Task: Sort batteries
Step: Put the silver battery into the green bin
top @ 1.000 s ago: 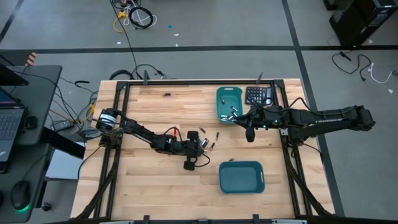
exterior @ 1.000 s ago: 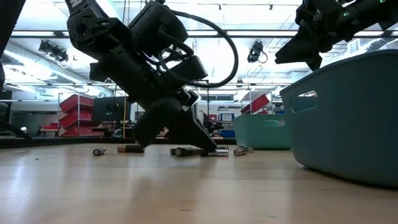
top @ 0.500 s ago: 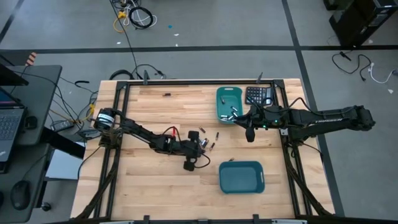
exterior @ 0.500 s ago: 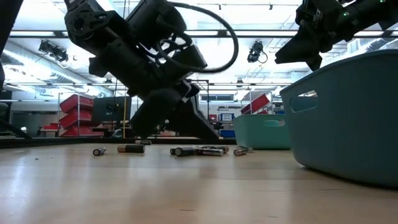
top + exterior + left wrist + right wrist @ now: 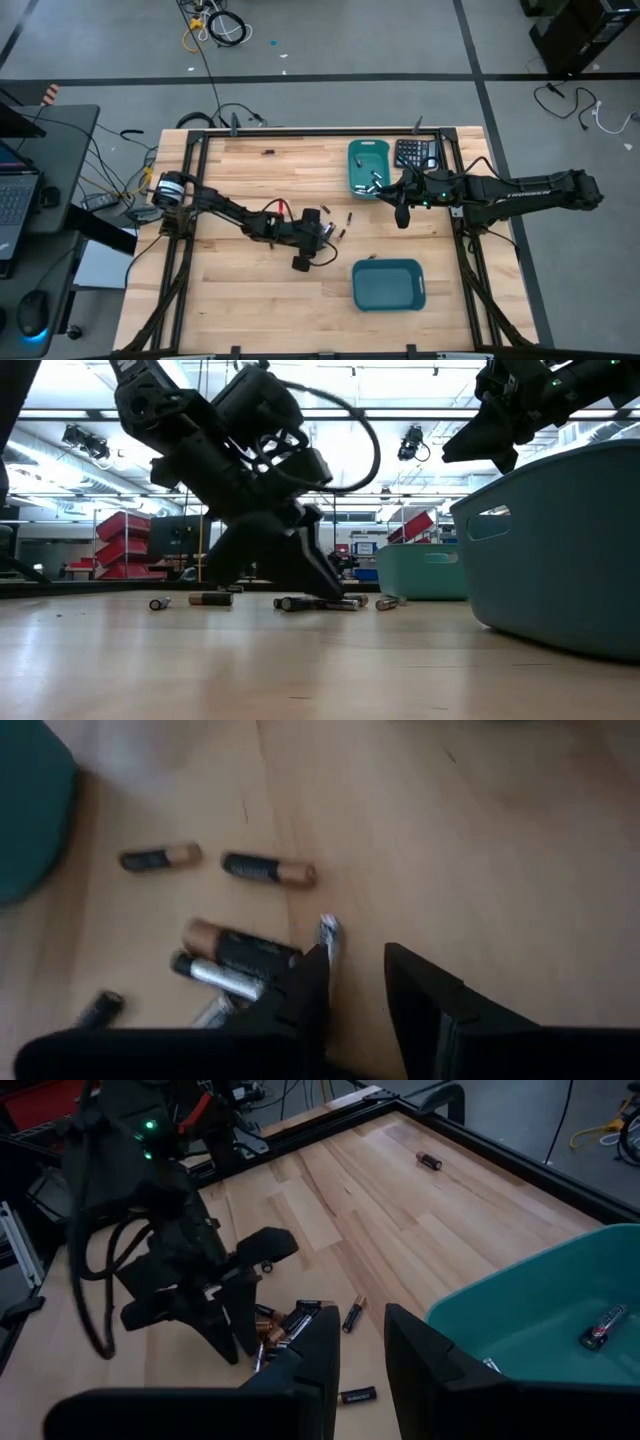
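Several small batteries (image 5: 337,222), copper-and-black and silvery, lie loose on the wooden table between the arms; the low view shows them in a row (image 5: 310,602). My left gripper (image 5: 355,960) is open and tipped down over this cluster (image 5: 325,590). A silvery cell (image 5: 328,930) lies just beyond one fingertip and others (image 5: 240,948) beside it. My right gripper (image 5: 360,1338) is open and hovers above the table (image 5: 401,214) beside the far teal bin (image 5: 352,170), which holds a few batteries (image 5: 600,1326). My left gripper comes down at the batteries from above, slanting. One fingertip (image 5: 316,963) stands right against the end of the silvery cell (image 5: 327,936), which lies flat on the table. Whether it touches the cell, I cannot tell. Nothing sits between the fingers.
A second teal bin (image 5: 388,284) stands near the table's near edge, large in the low view (image 5: 560,550). A black calculator (image 5: 415,152) lies by the far bin. One stray battery (image 5: 268,152) lies near the far edge. Bare wood stretches left of the cluster.
My left gripper rose a little off the table, then came back down onto the battery cluster, starting to open from closed. The batteries kept their places. My right arm kept still.
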